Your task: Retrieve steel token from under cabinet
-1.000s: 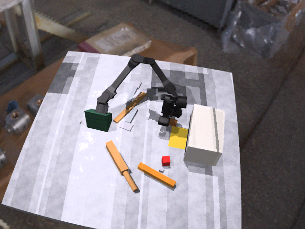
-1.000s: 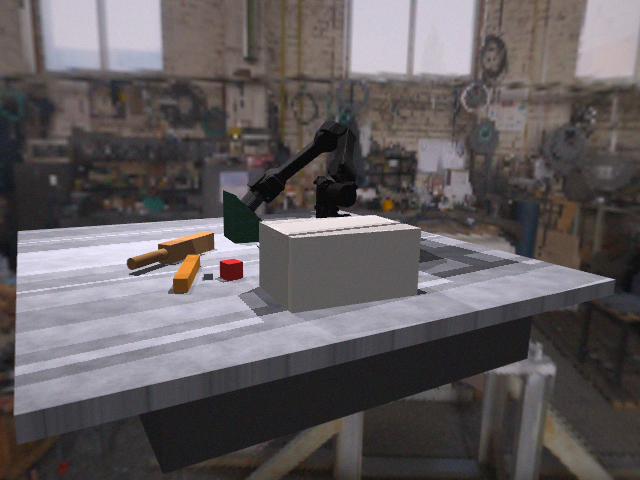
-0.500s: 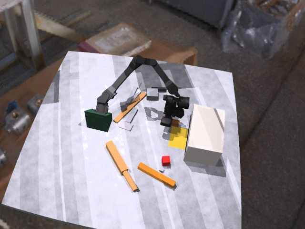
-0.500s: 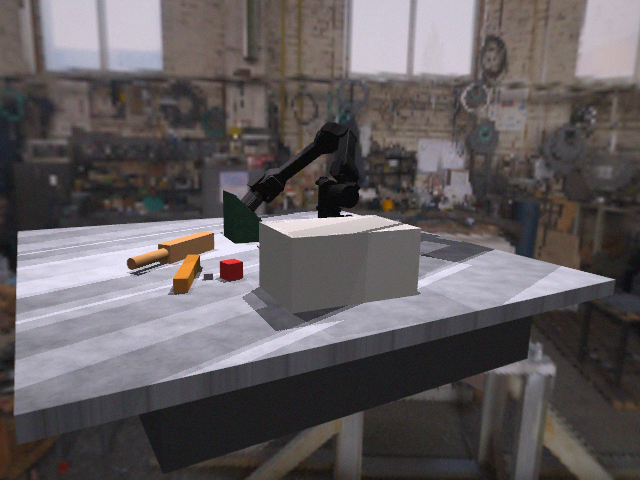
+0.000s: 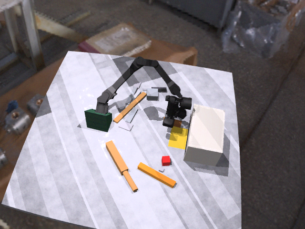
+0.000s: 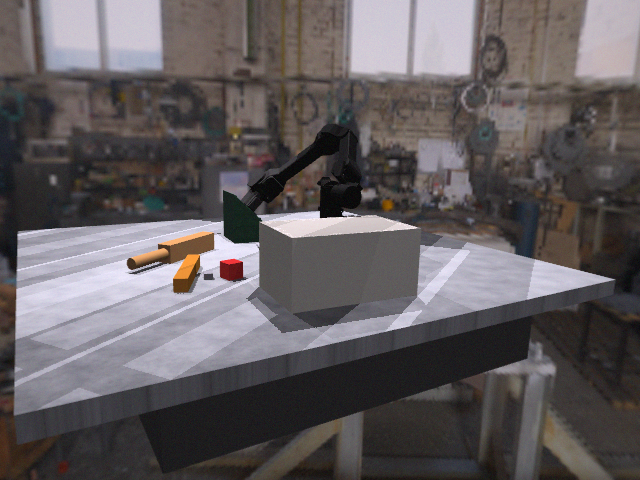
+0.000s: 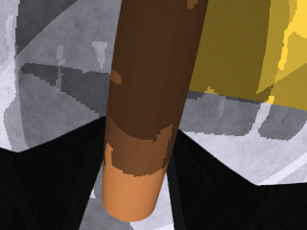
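Note:
My gripper [image 5: 169, 122] [image 7: 138, 129] is shut on a round brown handle [image 7: 149, 62], low beside the marked area. A little brown of the held tool [image 5: 177, 123] shows between the gripper and the cabinet; its far end is hidden. The yellow marked area [image 5: 177, 141] [image 7: 230, 48] lies against the foot of the cabinet's front in the top view, and right of the handle in the wrist view. The off-white cabinet [image 5: 208, 128] [image 6: 356, 268] stands at the right; its vent slots do not show. The steel token is not visible in any view.
A red cube [image 5: 166, 160] [image 6: 231, 269], a small grey piece [image 5: 161, 170] [image 6: 208, 276], an orange bar [image 5: 156, 174] [image 6: 187, 272] and a tan handled block [image 5: 116, 157] [image 6: 188, 246] lie nearer the top camera. A brown strip [image 5: 130, 107] and a grey block [image 5: 152, 94] lie behind. A green block [image 5: 98, 120] [image 6: 238, 219] stands at the arm's base.

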You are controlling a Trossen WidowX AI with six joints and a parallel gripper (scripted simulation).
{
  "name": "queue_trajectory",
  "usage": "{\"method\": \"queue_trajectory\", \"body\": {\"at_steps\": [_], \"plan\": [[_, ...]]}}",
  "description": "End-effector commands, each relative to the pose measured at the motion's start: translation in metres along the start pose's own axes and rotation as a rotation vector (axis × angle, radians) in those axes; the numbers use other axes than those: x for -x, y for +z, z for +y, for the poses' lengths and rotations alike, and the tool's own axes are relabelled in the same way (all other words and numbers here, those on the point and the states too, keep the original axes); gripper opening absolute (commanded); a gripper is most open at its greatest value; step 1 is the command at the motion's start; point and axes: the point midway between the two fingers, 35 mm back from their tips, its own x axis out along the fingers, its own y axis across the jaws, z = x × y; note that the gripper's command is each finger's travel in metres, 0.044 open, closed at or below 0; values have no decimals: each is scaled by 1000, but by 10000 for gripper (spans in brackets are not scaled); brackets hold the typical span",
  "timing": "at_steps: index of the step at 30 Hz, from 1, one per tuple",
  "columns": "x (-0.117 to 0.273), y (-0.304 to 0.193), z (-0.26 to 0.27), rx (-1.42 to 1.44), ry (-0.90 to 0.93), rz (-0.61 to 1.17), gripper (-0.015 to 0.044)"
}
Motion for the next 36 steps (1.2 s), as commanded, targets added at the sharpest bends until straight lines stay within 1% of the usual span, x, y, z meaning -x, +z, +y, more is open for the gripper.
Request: {"method": "queue_trajectory", "body": {"at_steps": [1, 12, 36], "plan": [[0, 6, 0, 7, 2, -2, 0], [0, 14, -1, 7, 2, -2, 0], [-2, 14, -22, 7, 1, -2, 0]]}}
